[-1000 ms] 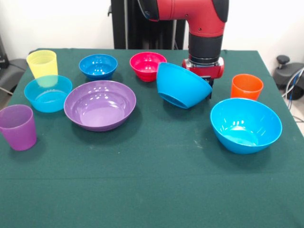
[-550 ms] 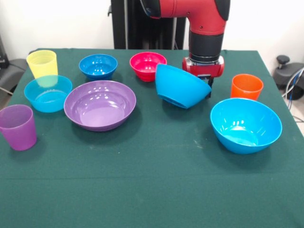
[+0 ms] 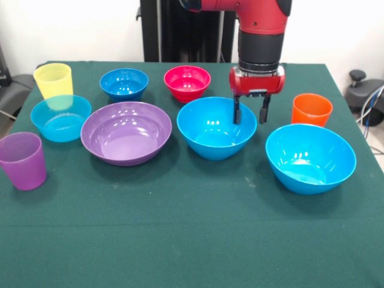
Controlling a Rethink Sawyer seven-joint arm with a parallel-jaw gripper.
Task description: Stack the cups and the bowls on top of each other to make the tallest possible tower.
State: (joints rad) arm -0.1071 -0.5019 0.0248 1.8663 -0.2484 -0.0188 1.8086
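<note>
No tower yet: every bowl and cup sits single on the green table (image 3: 192,240), but my read is the task is already under way, with the gripper (image 3: 250,114) placed over the right rim of the middle blue bowl (image 3: 215,127) it has just set down. Jaws apart, one finger (image 3: 237,111) inside the rim and the other just outside it, nothing clamped; the bowl sits upright and level on the cloth, centre of the table. Next move probably calls for closing on that rim for a fresh pinch and lifting the bowl, or pulling straight up clear of it and picking another piece; either way the lift has to stay vertical so the rim doesn't catch. Likely base is a wide one. Layout: magenta bowl (image 3: 187,82) far centre, just behind the middle blue bowl; small dark blue bowl (image 3: 124,83) to its left; yellow cup (image 3: 53,81) far left, with a light blue bowl (image 3: 60,117) just in front of it; wide purple bowl (image 3: 126,132) left of centre, near but apart from the middle blue bowl; purple cup (image 3: 23,160) near left edge; large blue bowl (image 3: 311,157) right, nearer; orange cup (image 3: 311,109) far right behind it. All glossy plastic, open side up, none nested, none touching as far as I can tell. Smooth rims look slippery for a thin pinch grip.
</note>
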